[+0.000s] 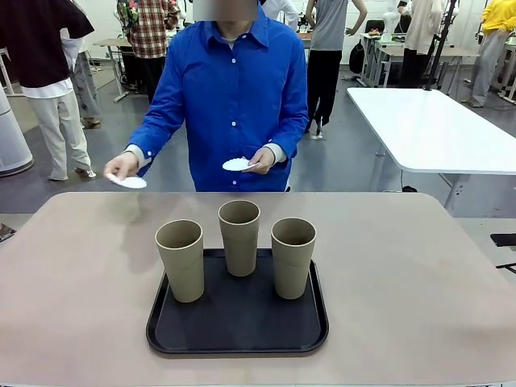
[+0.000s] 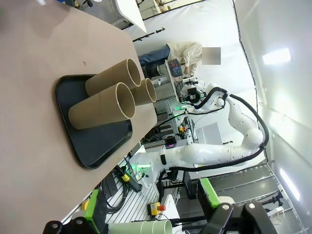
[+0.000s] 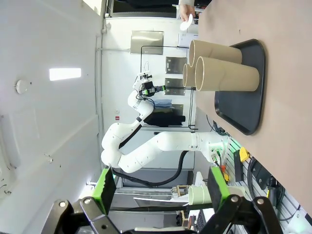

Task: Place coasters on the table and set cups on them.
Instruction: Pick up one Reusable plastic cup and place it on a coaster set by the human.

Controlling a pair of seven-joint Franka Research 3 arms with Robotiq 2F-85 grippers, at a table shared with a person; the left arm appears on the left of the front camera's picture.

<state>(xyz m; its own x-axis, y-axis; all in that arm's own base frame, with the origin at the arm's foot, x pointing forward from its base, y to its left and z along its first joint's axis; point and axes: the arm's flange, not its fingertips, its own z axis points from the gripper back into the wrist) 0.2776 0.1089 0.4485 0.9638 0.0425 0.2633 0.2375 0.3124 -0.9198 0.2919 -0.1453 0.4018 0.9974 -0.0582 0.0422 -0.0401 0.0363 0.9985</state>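
Three tan cups (image 1: 239,235) (image 1: 181,260) (image 1: 292,255) stand upright on a black tray (image 1: 238,326) in the middle of the beige table (image 1: 72,266). Across it, a person in a blue shirt holds a white coaster (image 1: 129,182) low over the far table edge in one hand and another coaster (image 1: 236,164) in the other, at waist height. The left wrist view shows my left gripper (image 2: 148,202) open and empty, far from the cups (image 2: 100,109) and tray (image 2: 92,141). My right gripper (image 3: 161,187) is likewise open and empty, away from the cups (image 3: 229,75) and a held coaster (image 3: 185,23).
Bare tabletop lies on both sides of the tray and between it and the person. A white glossy table (image 1: 435,129) stands at the back right. Other people stand farther back in the room.
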